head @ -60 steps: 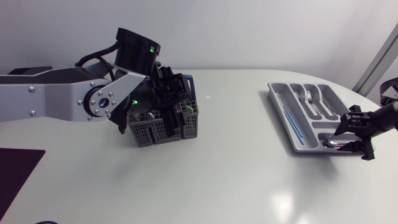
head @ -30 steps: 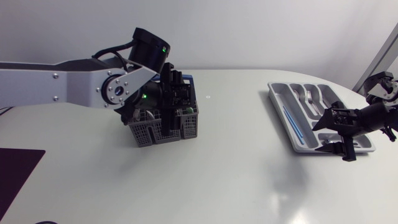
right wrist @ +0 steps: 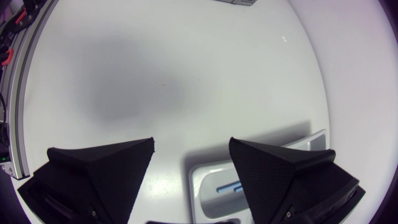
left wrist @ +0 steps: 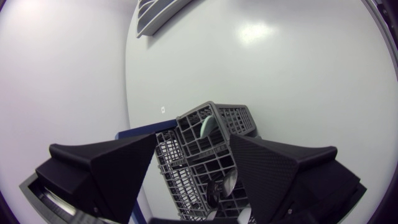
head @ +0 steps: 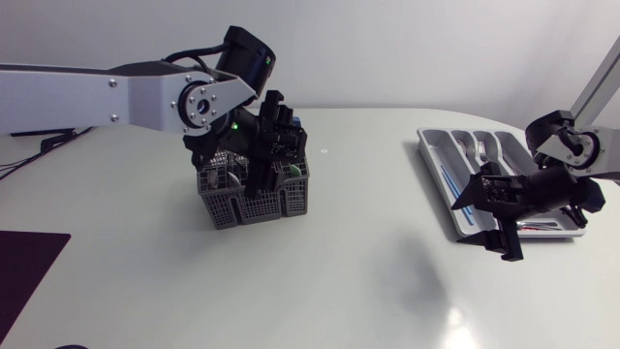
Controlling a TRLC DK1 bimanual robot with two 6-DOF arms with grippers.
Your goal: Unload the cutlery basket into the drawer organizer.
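Cutlery basket of dark grey plastic mesh (head: 254, 199) is sited on the white tabletop (head: 368, 281), under wide-spread left jaws; right jaws are spread, empty. Steel cutlery pieces (left wrist: 207, 126) are judged light, stiff, slippery; upstanding ends are advised for gripping.

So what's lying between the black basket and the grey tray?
Only bare table, plus a tiny speck near the basket, seen in the head view.

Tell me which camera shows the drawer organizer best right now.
The head view: the whole drawer organizer is in sight with its compartments and cutlery, though the right gripper overlaps its near corner. The right wrist view catches only one corner; the left wrist view shows a distant sliver.
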